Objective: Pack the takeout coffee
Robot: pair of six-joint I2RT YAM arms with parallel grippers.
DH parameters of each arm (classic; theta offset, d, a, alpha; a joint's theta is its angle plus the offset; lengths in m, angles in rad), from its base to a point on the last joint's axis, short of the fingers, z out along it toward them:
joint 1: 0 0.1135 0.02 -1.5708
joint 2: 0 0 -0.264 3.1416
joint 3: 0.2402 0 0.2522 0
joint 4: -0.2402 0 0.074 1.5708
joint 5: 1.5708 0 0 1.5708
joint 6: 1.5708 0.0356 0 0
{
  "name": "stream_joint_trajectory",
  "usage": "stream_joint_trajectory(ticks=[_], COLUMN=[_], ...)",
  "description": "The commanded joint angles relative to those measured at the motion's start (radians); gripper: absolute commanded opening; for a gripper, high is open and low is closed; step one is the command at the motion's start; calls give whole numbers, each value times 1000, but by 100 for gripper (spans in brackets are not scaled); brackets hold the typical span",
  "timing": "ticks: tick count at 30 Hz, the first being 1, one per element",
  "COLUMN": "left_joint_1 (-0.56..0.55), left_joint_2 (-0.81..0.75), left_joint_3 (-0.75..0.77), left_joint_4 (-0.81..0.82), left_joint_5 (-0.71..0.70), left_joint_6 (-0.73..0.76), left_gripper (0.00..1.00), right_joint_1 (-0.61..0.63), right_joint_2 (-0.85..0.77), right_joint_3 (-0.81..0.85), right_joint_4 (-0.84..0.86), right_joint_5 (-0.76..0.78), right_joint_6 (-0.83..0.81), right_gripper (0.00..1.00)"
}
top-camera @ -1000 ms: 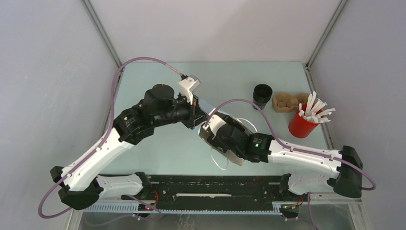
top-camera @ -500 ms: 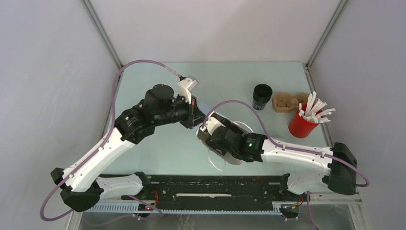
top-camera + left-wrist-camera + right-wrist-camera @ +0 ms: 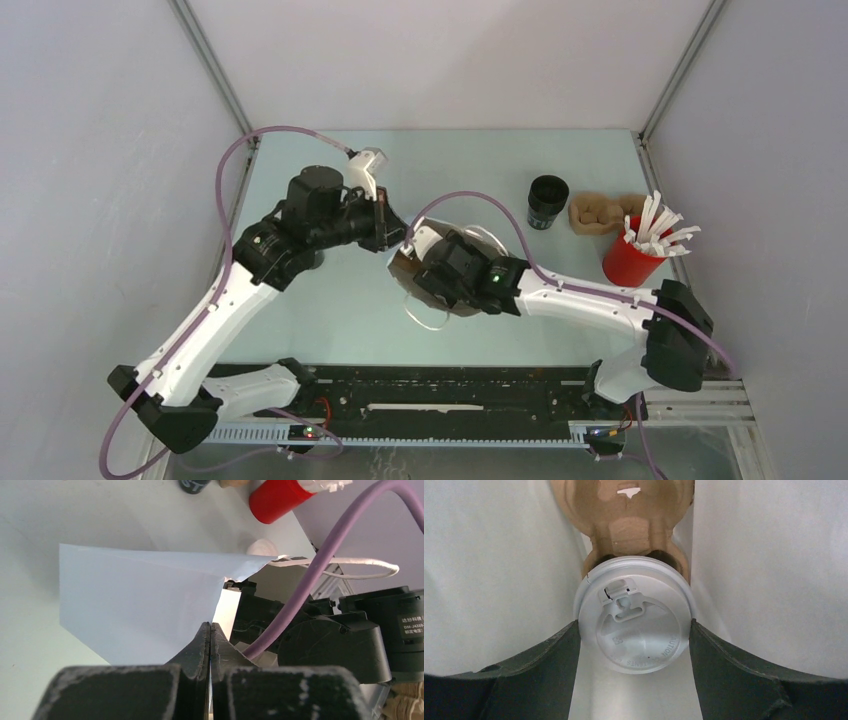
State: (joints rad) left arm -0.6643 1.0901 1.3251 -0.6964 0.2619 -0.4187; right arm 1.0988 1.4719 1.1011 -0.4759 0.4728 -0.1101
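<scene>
Since a second ago, the white paper bag has shifted toward 9 o'clock across the pale green tabletop. The left fingers are pinched closed on the bag's edge, while the right fingers, inside the bag, clasp the white-lidded takeout coffee cup at its 3 and 9 o'clock sides. That cup sits in a brown cardboard carrier, whose free pocket lies at 12 o'clock from the lid.
</scene>
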Motion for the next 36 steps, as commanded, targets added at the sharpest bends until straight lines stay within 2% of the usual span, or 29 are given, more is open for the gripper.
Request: stream_joint_trajectory(ticks=[1, 7, 14, 20, 28, 36], left_joint_1=[40, 100, 111, 152, 173, 200], left_joint_2=[-13, 50, 122, 195, 235, 183], left_joint_3=[-14, 35, 106, 249, 464, 561], left_joint_4=[29, 19, -42, -208, -391, -480], left_joint_5=[25, -28, -128, -275, -476, -649], left_joint_6=[-46, -76, -85, -77, -68, -44], left_gripper=[0, 0, 1, 21, 63, 77], right_joint_1=[-49, -110, -181, -250, -270, -266], right_joint_2=[75, 153, 237, 362, 463, 502], right_joint_3=[57, 152, 247, 385, 476, 426], right_joint_4=[-28, -137, -294, -460, -512, -511], right_joint_5=[-142, -249, -381, -516, -582, -563], right_joint_6=[29, 38, 37, 24, 4, 68], right_gripper=[19, 17, 17, 17, 18, 18])
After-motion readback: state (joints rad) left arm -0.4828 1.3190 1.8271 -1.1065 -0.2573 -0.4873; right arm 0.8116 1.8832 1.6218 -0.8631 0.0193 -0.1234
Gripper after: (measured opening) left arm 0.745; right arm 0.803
